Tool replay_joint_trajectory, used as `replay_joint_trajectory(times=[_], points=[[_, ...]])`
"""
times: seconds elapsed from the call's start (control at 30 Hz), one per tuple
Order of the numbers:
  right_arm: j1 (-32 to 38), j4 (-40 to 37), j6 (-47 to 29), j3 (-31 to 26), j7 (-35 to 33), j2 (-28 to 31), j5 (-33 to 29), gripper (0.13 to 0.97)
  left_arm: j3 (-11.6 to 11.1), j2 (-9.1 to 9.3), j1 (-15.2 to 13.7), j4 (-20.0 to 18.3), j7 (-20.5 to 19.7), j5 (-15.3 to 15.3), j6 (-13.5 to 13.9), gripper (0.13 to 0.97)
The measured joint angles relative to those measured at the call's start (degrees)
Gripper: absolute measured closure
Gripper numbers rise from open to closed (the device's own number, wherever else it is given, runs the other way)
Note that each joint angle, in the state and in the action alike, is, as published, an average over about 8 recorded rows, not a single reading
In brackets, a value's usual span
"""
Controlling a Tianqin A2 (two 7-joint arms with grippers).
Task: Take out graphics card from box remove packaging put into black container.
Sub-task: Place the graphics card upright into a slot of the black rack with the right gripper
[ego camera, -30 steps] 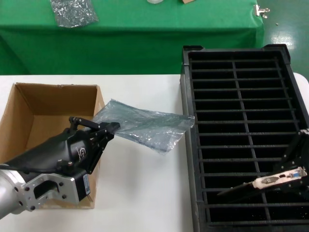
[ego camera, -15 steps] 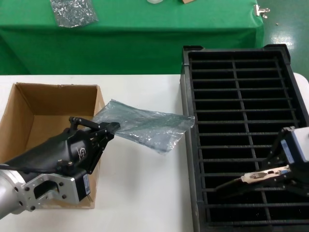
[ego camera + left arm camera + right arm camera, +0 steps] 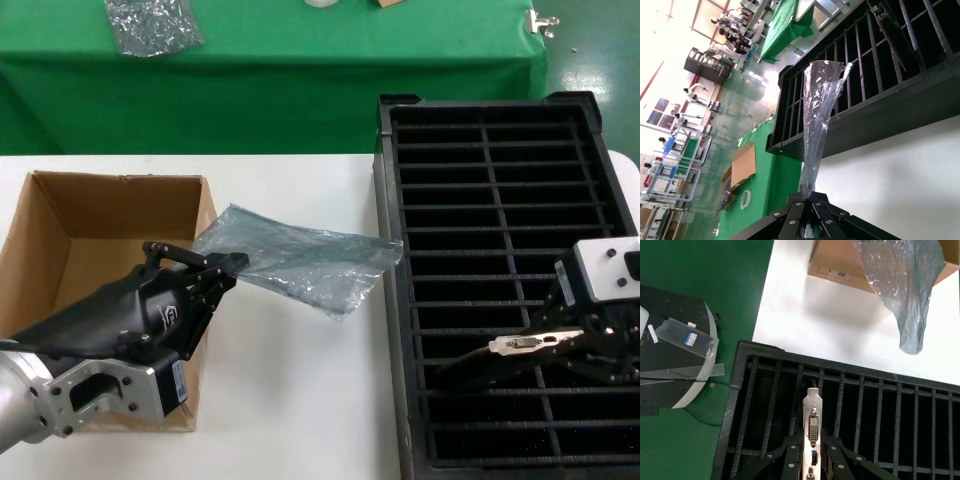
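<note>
right gripper (image 3: pixel 560 350) clamped on graphics card (image 3: pixel 500 358) at bracket end, low over black container (image 3: pixel 480 120). card thin, stiff, fragile: hold edges. left gripper (image 3: pixel 232 265) pinches limp, slippery packaging (image 3: pixel 300 260) beside box (image 3: pixel 60 215).

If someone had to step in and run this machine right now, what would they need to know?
Left gripper: shut on the packaging, the emptied bag held out above the table beside the box.
Right gripper: shut on the graphics card, held by its bracket end over the near slots of the black container.
Done: card is out of the box and out of its bag.
Left: lower the card into a slot and let go; drop the bag somewhere.
</note>
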Motion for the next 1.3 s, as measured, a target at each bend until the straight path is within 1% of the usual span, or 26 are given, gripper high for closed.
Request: replay_joint_trajectory(times=[0.5,1.3], points=[[-1.23,-2.53,-0.01,0.45,-0.91,-1.09,-2.63,0.907,0.00,0.00,0.00,0.00,0.00,0.00,0.00,0.958],[0.30,-5.73,-0.01,-2.80,-2.59,-4.57,-4.50,0.898,0.00,0.00,0.00,0.00,0.00,0.00,0.00,0.958]])
